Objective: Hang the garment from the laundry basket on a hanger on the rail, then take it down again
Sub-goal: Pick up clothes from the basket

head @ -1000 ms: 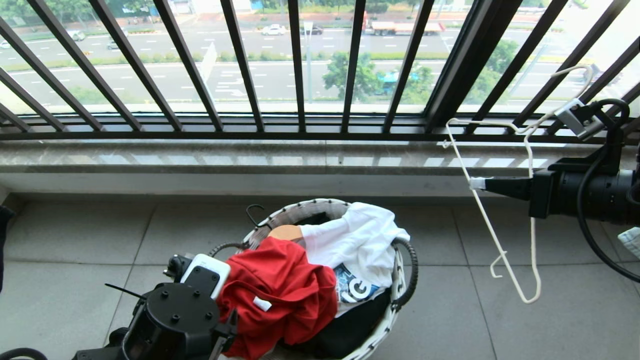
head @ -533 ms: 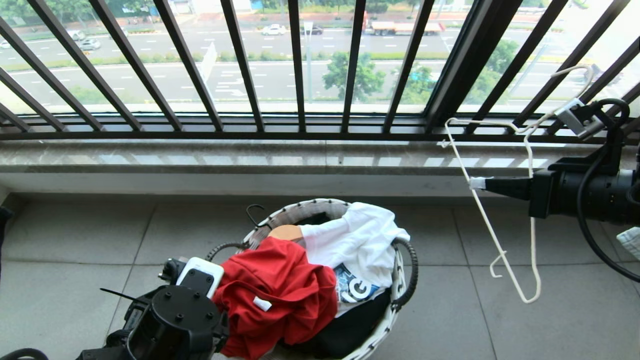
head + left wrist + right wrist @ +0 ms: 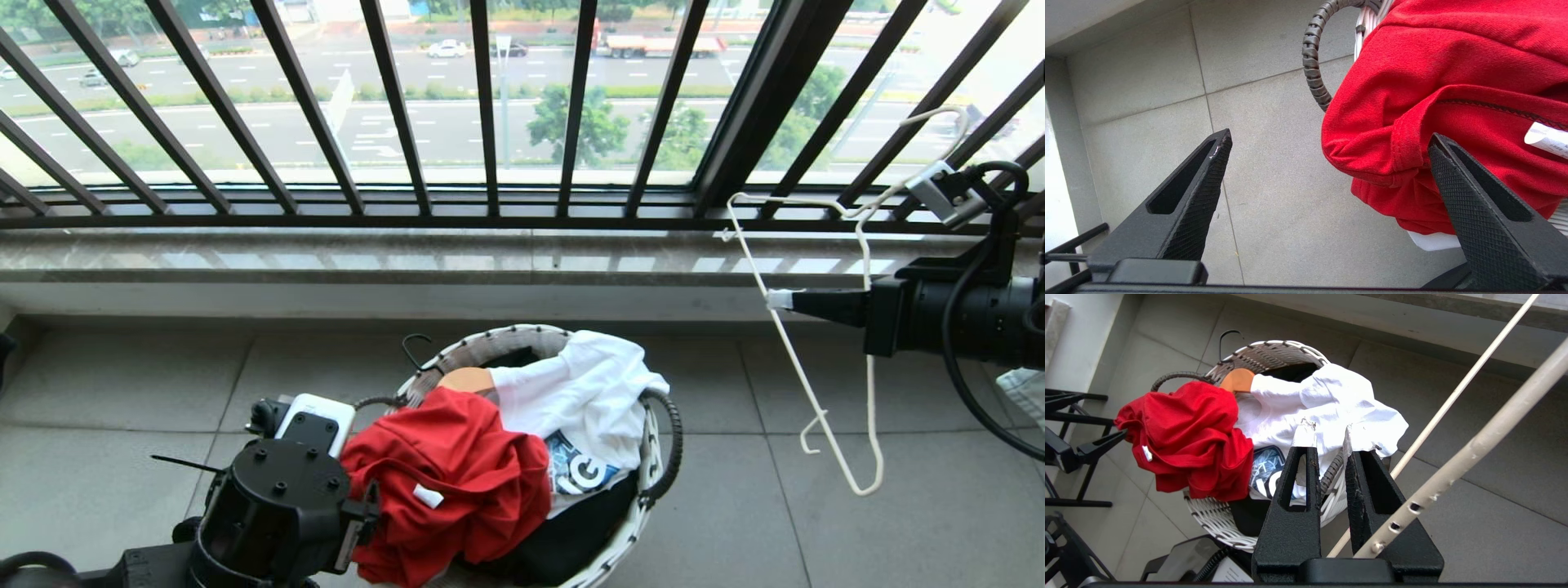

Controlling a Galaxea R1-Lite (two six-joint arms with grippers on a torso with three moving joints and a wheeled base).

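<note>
The red garment [image 3: 457, 474] lies bunched over the near-left rim of the laundry basket [image 3: 522, 333]. My left arm [image 3: 277, 506] is low beside the basket's left side. The left gripper [image 3: 1329, 134] is open wide, and one of its fingers [image 3: 1470, 204] rests against the garment's [image 3: 1433, 73] hanging hem. Bare floor fills the rest of the gap. At the right, level with the sill, my right gripper [image 3: 780, 299] is shut on the off-white wire hanger [image 3: 816, 408], which hangs tilted over the floor. The rail is out of view.
A white T-shirt with blue print [image 3: 588, 392], a black garment [image 3: 563, 539] and a wooden hanger [image 3: 467, 380] share the basket. The black barred window railing [image 3: 490, 106] and stone sill [image 3: 408, 261] close off the far side. Grey floor tiles [image 3: 122, 408] surround the basket.
My left wrist has edged to the left and a little toward the window, and the garment's left edge has spread slightly after it. The right arm and hanger have stayed still.
</note>
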